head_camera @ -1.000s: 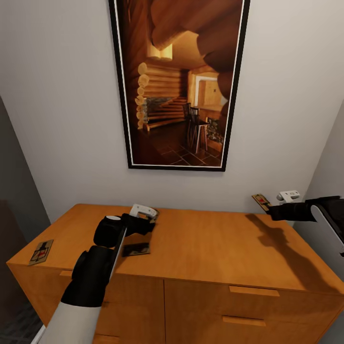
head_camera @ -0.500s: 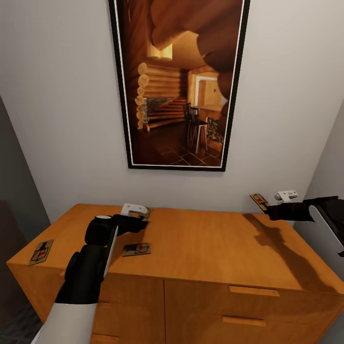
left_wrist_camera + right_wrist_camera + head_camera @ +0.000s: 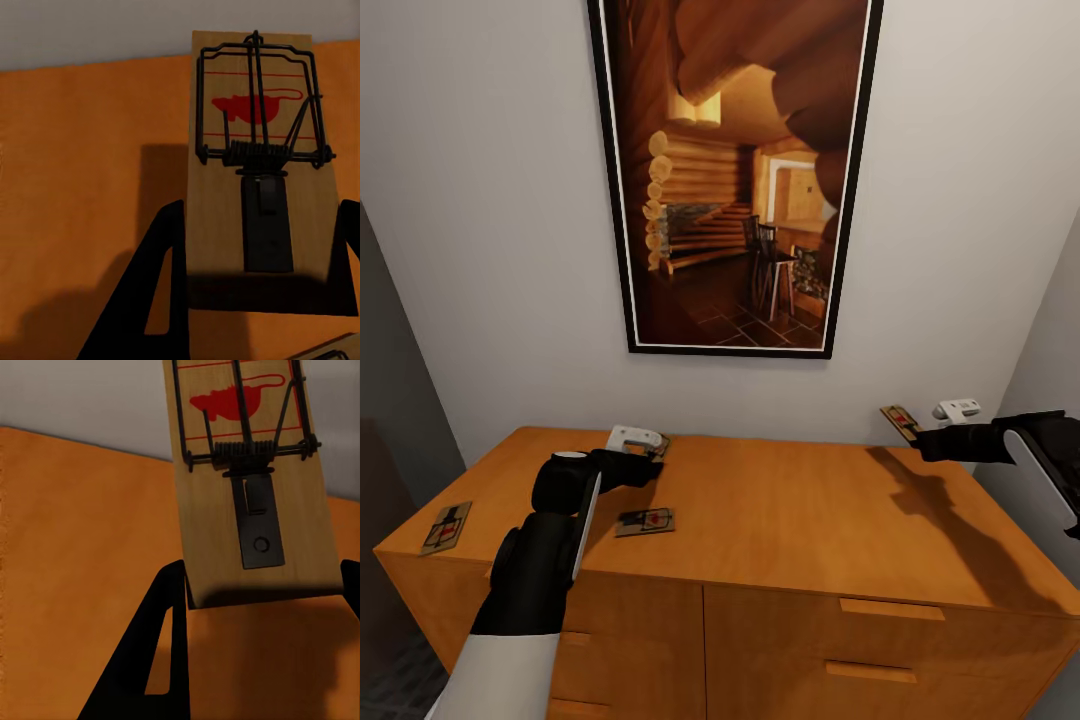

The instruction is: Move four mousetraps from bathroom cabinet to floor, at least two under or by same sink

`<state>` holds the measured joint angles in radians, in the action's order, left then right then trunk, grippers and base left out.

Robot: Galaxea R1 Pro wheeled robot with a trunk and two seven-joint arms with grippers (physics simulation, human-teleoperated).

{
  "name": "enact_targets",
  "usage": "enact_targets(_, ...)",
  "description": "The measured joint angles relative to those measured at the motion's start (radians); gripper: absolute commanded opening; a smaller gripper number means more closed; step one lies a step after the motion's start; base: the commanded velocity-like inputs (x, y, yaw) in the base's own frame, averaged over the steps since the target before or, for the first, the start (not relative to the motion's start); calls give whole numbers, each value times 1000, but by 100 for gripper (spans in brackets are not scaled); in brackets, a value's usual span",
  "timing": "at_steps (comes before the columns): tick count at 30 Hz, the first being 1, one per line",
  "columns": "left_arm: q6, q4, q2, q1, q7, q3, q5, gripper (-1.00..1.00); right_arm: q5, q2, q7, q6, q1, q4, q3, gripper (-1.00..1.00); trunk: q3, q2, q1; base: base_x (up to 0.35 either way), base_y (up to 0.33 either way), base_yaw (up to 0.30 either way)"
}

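On the wooden cabinet top, pick-up step: left gripper holding a mousetrap aloft; right gripper pinching another mousetrap.

4 mousetraps — wooden boards, wire springs, red mouse print. Two lie flat on cabinet top: left edge trap, front-centre trap. Two held aloft — left-held trap, right-held trap.

no readable text, only a red mouse emblem on each mousetrap
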<state>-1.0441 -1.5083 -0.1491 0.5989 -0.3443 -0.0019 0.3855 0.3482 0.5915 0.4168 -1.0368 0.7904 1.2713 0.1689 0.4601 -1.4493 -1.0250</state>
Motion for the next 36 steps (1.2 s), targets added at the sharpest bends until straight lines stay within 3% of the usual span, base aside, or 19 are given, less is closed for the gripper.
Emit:
enact_targets(17,0,0,-1,0,0,0,0,-100,0,0,2,-8,0,13,-1,-100,0,0,0,0,0,0)
enact_targets(29,0,-1,2,0,0,-3,0,-100,2,-4,-6,2,0,12,-1,-100,0,0,-1,-302,20,0)
enact_targets(36,0,-2,3,0,0,-4,1,-100,-1,-32,-8,2,0,12,-1,-100,0,0,-1,-337,0,0)
